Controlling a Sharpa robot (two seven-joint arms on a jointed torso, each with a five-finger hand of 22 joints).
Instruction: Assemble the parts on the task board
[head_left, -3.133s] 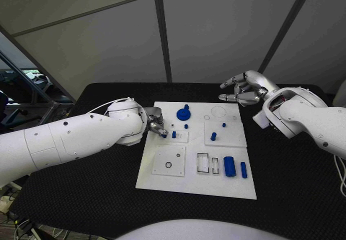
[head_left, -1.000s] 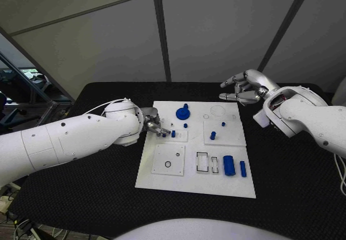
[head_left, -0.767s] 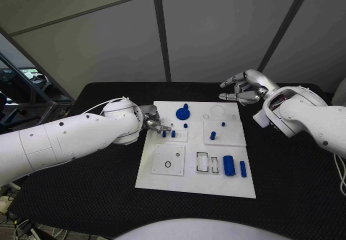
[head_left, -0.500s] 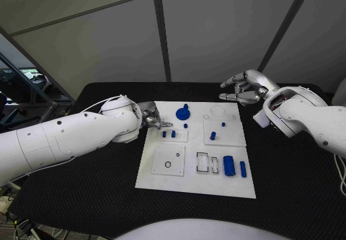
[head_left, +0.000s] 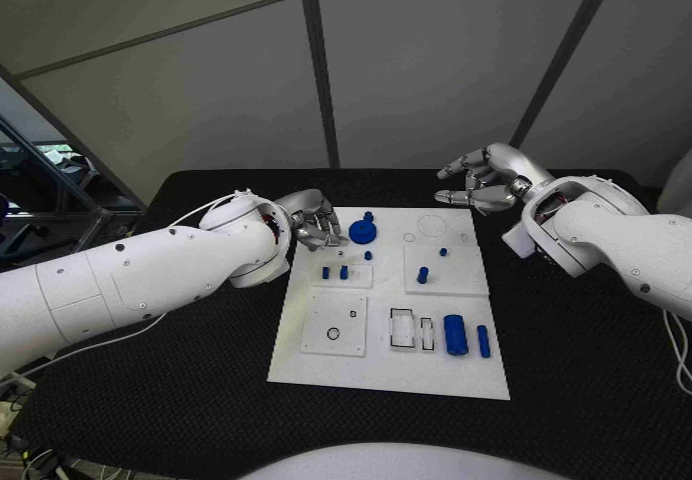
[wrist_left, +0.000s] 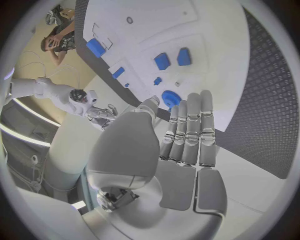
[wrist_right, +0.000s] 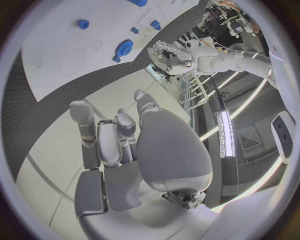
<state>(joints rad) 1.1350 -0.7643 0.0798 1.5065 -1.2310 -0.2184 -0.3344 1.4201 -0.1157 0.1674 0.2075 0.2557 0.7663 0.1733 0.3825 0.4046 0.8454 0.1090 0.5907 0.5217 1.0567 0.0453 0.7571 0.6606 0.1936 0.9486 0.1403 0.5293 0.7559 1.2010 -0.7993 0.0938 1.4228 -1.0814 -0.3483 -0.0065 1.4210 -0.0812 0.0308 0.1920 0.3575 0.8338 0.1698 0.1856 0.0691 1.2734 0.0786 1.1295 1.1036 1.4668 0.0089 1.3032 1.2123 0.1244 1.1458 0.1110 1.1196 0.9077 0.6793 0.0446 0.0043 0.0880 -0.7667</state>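
The white task board (head_left: 387, 375) lies in the middle of the table. At its far end stands a blue gear (head_left: 361, 231), with two small blue pegs (head_left: 336, 271) upright side by side just in front of it. My left hand (head_left: 315, 222) hovers at the board's far left corner beside the gear, fingers apart and holding nothing. The left wrist view has the left hand (wrist_left: 184, 132) over the gear (wrist_left: 170, 98), beyond which are the two pegs (wrist_left: 172, 58). My right hand (head_left: 483, 180) hangs above the board's far right corner, fingers loosely spread and empty.
More blue parts are on the board: a peg (head_left: 423, 273), a thick cylinder (head_left: 456, 334) and a thin one (head_left: 483, 341) near the right edge. A black ring (head_left: 332, 334) and two rectangular slots (head_left: 413, 328) mark the nearer plates. Black table (head_left: 159, 380) surrounds the board.
My left hand has let go of a small peg, which now stands beside the other one. The hand has drawn back toward the board's far left corner with its fingers opened. The right hand has stayed put.
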